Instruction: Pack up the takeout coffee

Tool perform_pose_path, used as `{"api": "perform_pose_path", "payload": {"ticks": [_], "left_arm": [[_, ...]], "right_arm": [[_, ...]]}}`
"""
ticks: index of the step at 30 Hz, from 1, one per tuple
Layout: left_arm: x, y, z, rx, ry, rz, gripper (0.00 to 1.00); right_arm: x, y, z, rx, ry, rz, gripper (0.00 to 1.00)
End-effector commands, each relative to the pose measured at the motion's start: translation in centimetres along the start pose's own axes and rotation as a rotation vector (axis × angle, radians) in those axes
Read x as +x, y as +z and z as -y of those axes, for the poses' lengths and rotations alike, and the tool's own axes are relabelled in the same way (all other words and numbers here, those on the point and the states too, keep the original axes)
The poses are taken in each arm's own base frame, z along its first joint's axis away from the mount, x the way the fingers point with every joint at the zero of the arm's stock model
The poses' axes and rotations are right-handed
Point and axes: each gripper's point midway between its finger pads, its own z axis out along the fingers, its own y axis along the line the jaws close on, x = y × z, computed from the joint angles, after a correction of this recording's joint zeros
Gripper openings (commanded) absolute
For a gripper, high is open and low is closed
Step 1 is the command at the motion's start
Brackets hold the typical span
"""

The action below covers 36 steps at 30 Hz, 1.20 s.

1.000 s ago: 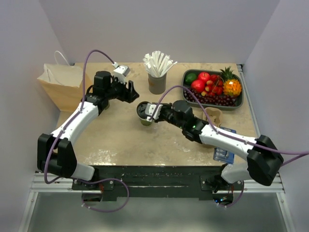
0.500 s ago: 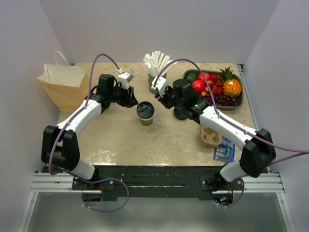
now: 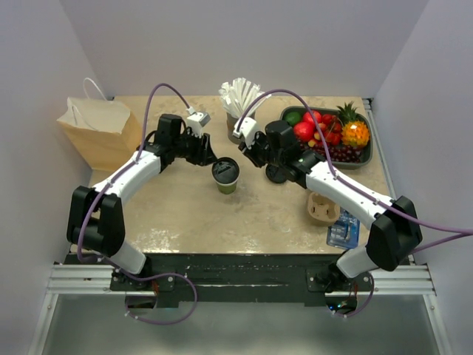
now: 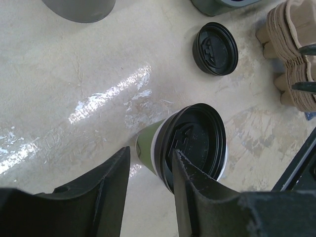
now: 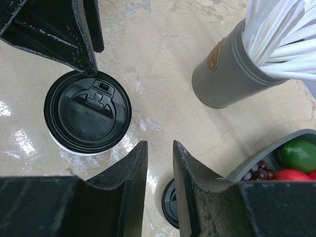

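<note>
The takeout coffee [image 3: 225, 174], a green cup with a black lid, stands upright mid-table. It also shows in the left wrist view [image 4: 196, 140] and the right wrist view [image 5: 88, 112]. My left gripper [image 3: 206, 152] is open just left of the cup. In its wrist view [image 4: 150, 159] the cup's rim sits beside and behind the right finger [image 4: 186, 197], not between the jaws. My right gripper [image 3: 244, 147] hovers behind and to the right of the cup. It is empty, with its fingers a narrow gap apart [image 5: 159, 148].
A brown paper bag [image 3: 100, 129] stands at the back left. A grey cup of white straws [image 3: 240, 118] and a fruit tray [image 3: 325, 140] are at the back. A spare black lid [image 5: 170, 203] lies by the tray. A cardboard cup carrier [image 3: 323, 207] and a blue packet [image 3: 344, 231] are at the right.
My right gripper has pulled back toward the straw cup. My left gripper has moved right, up to the cup's left side.
</note>
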Motion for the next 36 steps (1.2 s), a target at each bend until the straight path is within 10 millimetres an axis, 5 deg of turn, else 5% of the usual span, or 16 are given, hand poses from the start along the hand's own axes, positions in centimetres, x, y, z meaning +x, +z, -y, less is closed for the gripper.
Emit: {"api": "perform_pose_path", "payload": {"ticks": [1,12,25,36], "left_arm": [[-2.3,-0.7,1.2,0.040,0.021,0.068,0.44],[-1.6,0.3,1.9,0.101,0.022,0.046,0.27],[-1.0,0.7,1.6,0.083,0.039,0.024,0.19],[-3.0,-0.6,2.2,0.064,0.107,0.068,0.00]], "right_arm": [[-2.1,-1.0,0.6,0.017,0.018,0.070,0.31],[-2.2,-0.6,0.9,0.030,0.003,0.071,0.31],[-1.9,-0.8,1.0,0.040,0.006,0.073,0.31],[-2.1,-0.8,1.3,0.055,0.002,0.076,0.31]]}}
